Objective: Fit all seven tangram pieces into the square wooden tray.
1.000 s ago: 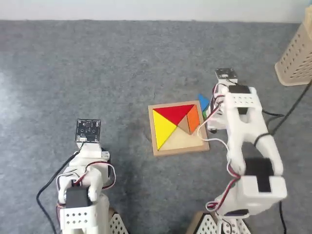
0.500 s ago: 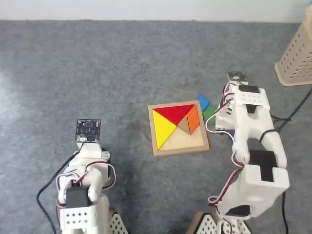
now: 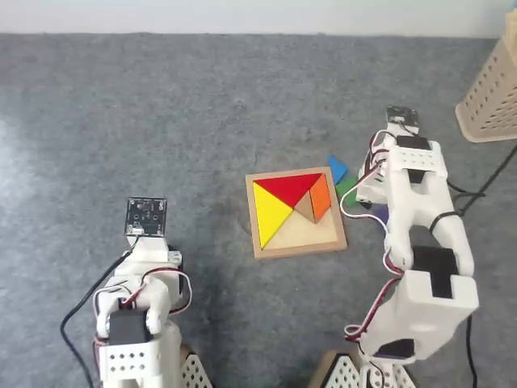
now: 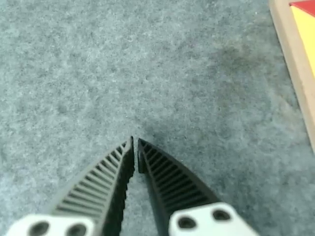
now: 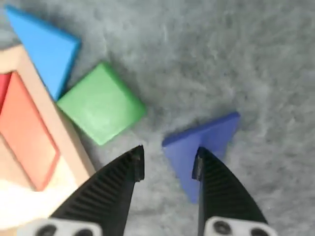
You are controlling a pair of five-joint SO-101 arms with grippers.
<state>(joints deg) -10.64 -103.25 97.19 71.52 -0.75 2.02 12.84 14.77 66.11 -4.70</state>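
Wood: square wooden tray, holding a red triangle, yellow triangle, orange parallelogram and small tan triangle, with part of its floor bare.

Loose stock on the grey bench:
- The light blue triangle and green square lie just beside the tray's rim.
- The dark blue triangle lies beyond the green square, apart from the tray.

Right gripper: jaws open and empty, low over the dark blue triangle, set off-centre with one jaw above the piece.

Left gripper: jaws closed and empty, well apart from the tray.

Handling note, as a judgement: shift until the jaws straddle two flat edges, then descend and close without nudging the green square.
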